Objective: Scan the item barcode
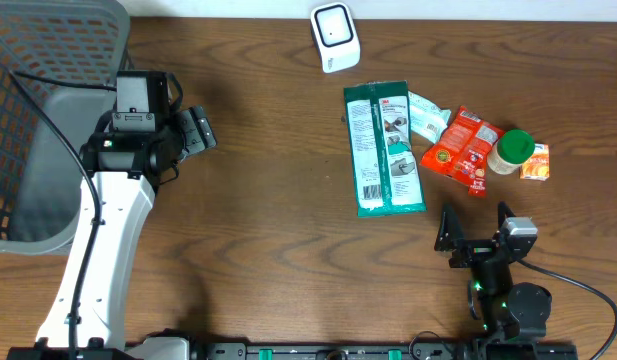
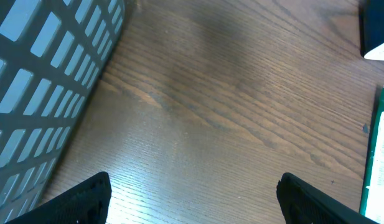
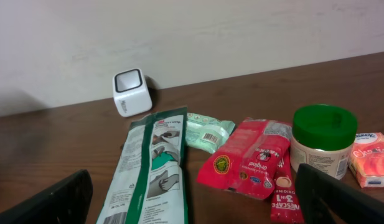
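Starting is judged to be the step in hand, as nothing has been picked up yet. The left end effector (image 1: pixel 204 130) is held wide open and empty over bare desk (image 1: pixel 278 250), just beside the grey basket (image 1: pixel 48 60). The right end effector (image 1: pixel 476 224) is wide open and empty too, near the front edge, pointed at the things.

The things are laid in a bunch on the right half of the desk: a long green packet (image 1: pixel 383 148), a pale green pack (image 1: pixel 425 112), a red packet (image 1: pixel 463 150), a jar (image 1: pixel 511 150) and a small orange box (image 1: pixel 535 162). The white scanner (image 1: pixel 335 37) is stood at the back edge, near the green packet but apart from it.

Which thing is meant cannot be told. Next, one thing must be gripped, likely by the right end effector as it is nearest, then lifted, and its barcode turned to the scanner.
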Robot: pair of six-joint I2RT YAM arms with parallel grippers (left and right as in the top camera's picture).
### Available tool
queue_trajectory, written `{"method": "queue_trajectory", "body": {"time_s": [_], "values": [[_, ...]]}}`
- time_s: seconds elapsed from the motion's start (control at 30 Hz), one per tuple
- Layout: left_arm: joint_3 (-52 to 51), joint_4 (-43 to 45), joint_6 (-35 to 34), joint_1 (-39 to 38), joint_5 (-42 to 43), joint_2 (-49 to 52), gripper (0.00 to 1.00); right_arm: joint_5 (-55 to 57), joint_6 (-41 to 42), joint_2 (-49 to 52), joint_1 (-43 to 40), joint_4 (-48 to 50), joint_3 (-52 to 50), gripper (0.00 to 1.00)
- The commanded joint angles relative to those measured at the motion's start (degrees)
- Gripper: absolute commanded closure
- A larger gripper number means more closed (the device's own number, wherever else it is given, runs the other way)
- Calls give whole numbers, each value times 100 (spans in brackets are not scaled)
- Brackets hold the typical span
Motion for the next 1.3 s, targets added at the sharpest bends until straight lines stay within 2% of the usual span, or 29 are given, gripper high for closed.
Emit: {"method": "queue_trajectory", "body": {"time_s": [0.0,0.3,0.47,0.83,1.27], "values": [[57,2,15,24,-55,-2,14,28,61,-35,50,-20,-9,1],[57,0,15,20,-55,-474,14,26,61,-35,50,-20,-9,1],[57,0,15,20,-55,-1471,14,26,61,-35,50,-20,-9,1],[57,-125,105,20,-129,-4380,14,26,61,-35,50,-20,-9,1],[-306,-1508,144,101,-184,-6826,14,26,61,-35,50,-20,-9,1]]}}
